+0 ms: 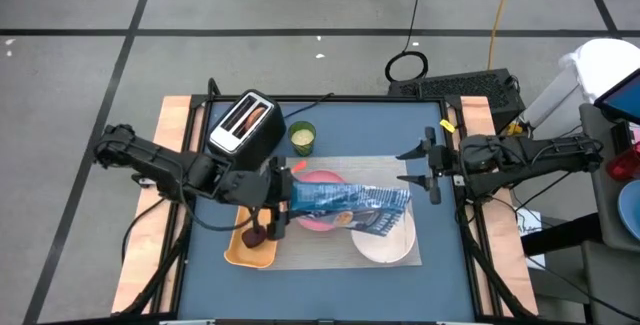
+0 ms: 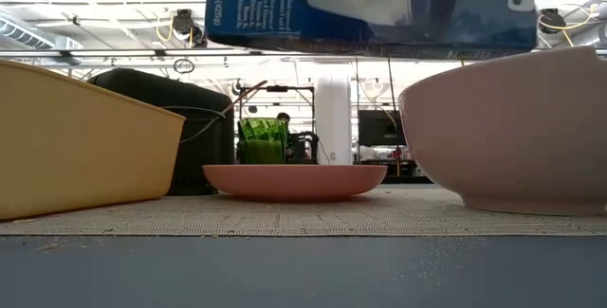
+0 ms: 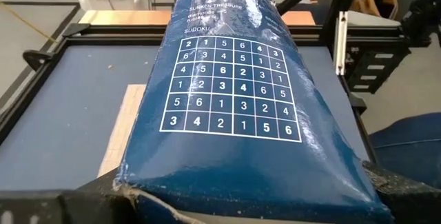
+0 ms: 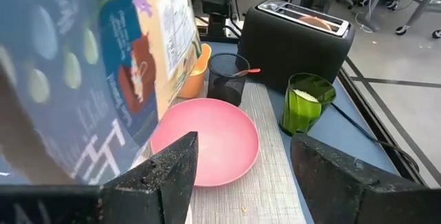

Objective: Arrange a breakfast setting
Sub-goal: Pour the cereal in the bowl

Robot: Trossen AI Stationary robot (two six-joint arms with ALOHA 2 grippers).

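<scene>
— While your left pincer (image 1: 283,193) grips the blue cereal bag (image 1: 345,203) lying level over the white bowl (image 1: 385,237), what worries you?
— Tip it too fast and cereal overshoots onto the grey mat (image 1: 330,255); your right pincer (image 1: 425,168) waits open, empty.

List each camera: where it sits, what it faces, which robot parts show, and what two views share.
High view: overhead, straight down on the blue cereal box, held by the left pincer; right pincer open, empty; both arms show.
Low view: table height, facing the pink plate and white bowl; no arm shows.
Left wrist view: along the box; own fingers at the edge.
Right wrist view: past own open fingers toward the plate, green cup, toaster.
Shared: all show the box.
</scene>
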